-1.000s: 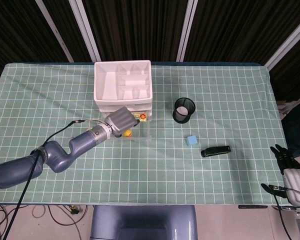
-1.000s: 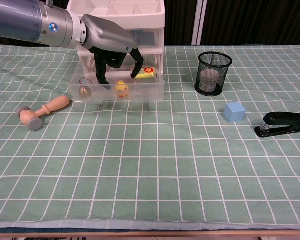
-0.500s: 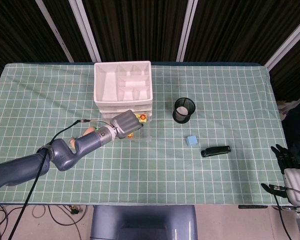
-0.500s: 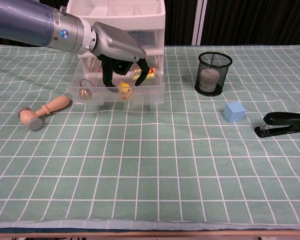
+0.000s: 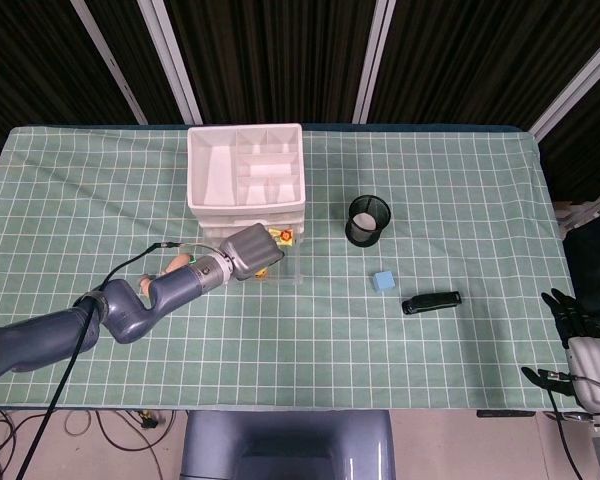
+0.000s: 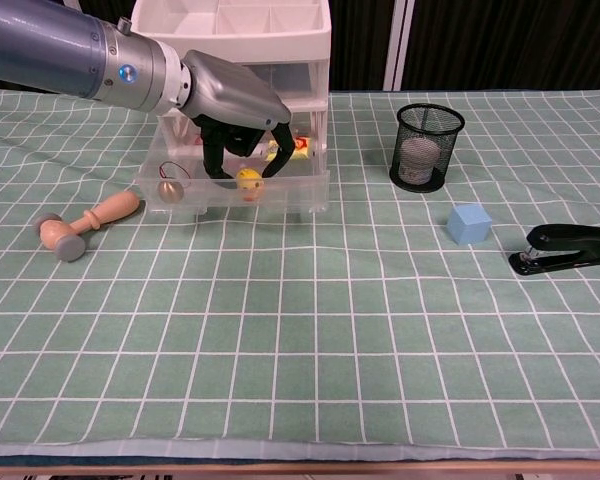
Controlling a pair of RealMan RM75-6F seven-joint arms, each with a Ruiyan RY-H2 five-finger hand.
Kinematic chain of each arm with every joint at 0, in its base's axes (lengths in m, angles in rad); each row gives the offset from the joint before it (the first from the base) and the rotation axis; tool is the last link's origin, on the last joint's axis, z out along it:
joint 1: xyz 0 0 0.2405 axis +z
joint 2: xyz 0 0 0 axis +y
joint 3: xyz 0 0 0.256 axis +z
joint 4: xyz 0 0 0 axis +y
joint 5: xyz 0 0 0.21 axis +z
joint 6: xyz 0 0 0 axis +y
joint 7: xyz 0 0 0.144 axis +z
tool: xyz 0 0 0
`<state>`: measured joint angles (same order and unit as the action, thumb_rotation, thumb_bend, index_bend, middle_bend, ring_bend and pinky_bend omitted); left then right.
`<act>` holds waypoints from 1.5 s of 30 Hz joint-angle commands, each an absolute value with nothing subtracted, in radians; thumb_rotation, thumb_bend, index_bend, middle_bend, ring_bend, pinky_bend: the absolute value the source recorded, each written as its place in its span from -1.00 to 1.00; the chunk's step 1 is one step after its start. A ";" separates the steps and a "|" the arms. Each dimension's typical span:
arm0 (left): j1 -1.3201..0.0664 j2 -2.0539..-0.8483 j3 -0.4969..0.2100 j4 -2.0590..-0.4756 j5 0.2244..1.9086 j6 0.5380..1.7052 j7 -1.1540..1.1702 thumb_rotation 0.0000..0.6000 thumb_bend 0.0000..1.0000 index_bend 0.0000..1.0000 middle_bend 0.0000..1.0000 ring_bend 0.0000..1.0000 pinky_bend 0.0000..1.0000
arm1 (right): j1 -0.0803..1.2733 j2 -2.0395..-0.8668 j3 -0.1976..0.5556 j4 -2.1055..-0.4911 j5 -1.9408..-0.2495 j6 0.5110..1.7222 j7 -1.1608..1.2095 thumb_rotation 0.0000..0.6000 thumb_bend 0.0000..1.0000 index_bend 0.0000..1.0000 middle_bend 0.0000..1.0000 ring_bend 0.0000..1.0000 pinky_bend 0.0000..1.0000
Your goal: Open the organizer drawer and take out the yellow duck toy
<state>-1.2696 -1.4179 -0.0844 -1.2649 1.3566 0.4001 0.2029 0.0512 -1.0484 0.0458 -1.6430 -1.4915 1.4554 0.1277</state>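
The white organizer (image 6: 230,40) (image 5: 245,175) stands at the back of the table with its clear bottom drawer (image 6: 300,190) pulled out. The yellow duck toy (image 6: 247,181) sits upright inside it, near the front wall. My left hand (image 6: 235,105) (image 5: 250,252) reaches down into the drawer, and its curled fingers (image 6: 217,165) bracket the duck on both sides with the fingertips touching it. From the head view the hand covers most of the duck. My right hand (image 5: 578,350) hangs low at the table's right front corner, fingers apart and empty.
A bronze bell (image 6: 170,186) and a yellow-red packet (image 6: 295,148) also lie in the drawer. A wooden mallet (image 6: 85,222) lies left of the drawer. To the right are a black mesh cup (image 6: 428,145), a blue cube (image 6: 469,223) and a black stapler (image 6: 565,247).
My left hand has moved right and down into the drawer, and its fingers have drawn in around the duck. The duck has barely shifted. The right hand is still.
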 commanded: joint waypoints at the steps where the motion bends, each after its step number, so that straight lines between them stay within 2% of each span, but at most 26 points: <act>1: -1.270 -1.417 -0.082 -1.265 1.355 0.402 0.203 1.00 -0.37 0.04 1.00 1.00 1.00 | 0.051 -1.048 0.046 -1.643 -1.491 1.456 0.128 1.00 -0.86 -1.00 -1.00 -1.00 -0.55; 20: -1.254 -1.363 -0.112 -1.311 1.321 0.497 0.217 1.00 -0.32 0.06 1.00 1.00 1.00 | 0.051 -1.046 0.048 -1.646 -1.488 1.454 0.133 1.00 -0.86 -1.00 -1.00 -1.00 -0.55; 27: -1.216 -1.303 -0.136 -1.431 1.289 0.602 0.266 1.00 -0.32 0.07 1.00 1.00 1.00 | 0.050 -1.046 0.048 -1.645 -1.488 1.455 0.133 1.00 -0.86 -1.00 -1.00 -1.00 -0.55; 33: -1.199 -1.241 -0.148 -1.572 1.269 0.647 0.309 1.00 -0.31 0.07 1.00 1.00 1.00 | 0.051 -1.047 0.048 -1.645 -1.490 1.454 0.131 1.00 -0.86 -1.00 -1.00 -1.00 -0.55; 40: -1.202 -1.208 -0.127 -1.705 1.259 0.638 0.373 1.00 -0.31 0.06 1.00 1.00 1.00 | 0.051 -1.046 0.050 -1.646 -1.487 1.455 0.134 1.00 -0.86 -1.00 -1.00 -1.00 -0.55; 45: -1.208 -1.216 -0.087 -1.752 1.240 0.605 0.419 1.00 -0.30 0.06 1.00 1.00 1.00 | 0.051 -1.045 0.050 -1.646 -1.485 1.452 0.139 1.00 -0.86 -1.00 -1.00 -1.00 -0.55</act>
